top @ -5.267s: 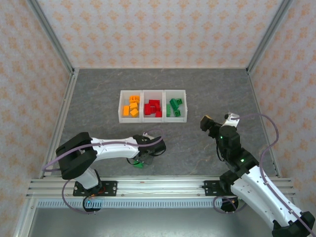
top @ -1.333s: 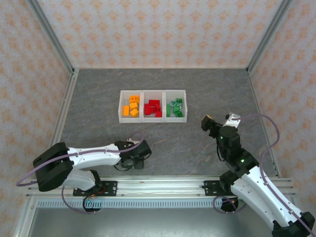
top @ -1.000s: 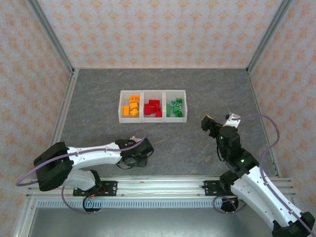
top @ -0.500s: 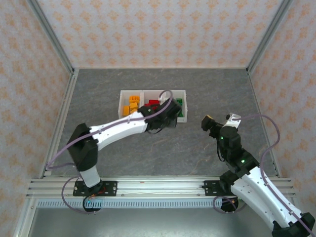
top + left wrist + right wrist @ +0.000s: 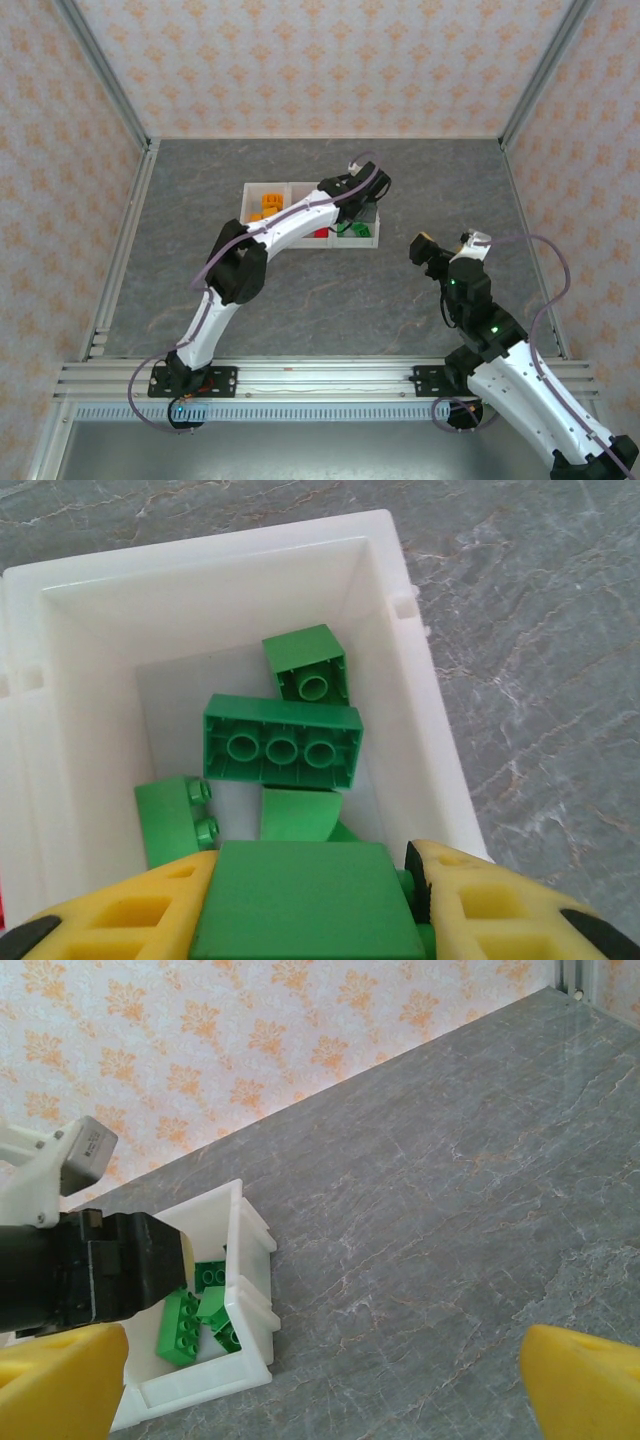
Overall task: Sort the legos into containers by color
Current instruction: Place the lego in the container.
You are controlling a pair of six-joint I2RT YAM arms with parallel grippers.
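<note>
The containers form a row of three white bins at mid-table. Orange legos lie in the left bin, red legos in the middle one, green legos in the right one. My left gripper hangs over the right bin. In the left wrist view it is shut on a green lego held between its yellow fingers, above several green legos inside the bin. My right gripper stands open and empty to the right of the bins, also seen from its wrist.
The left arm stretches diagonally across the middle and left bins. The right wrist view looks at the green bin's corner and bare grey tabletop. Patterned walls and metal rails enclose the table.
The left arm has swung from the table's near front up and to the right, carrying the green lego to a spot over the right bin. The right arm has stayed put.
</note>
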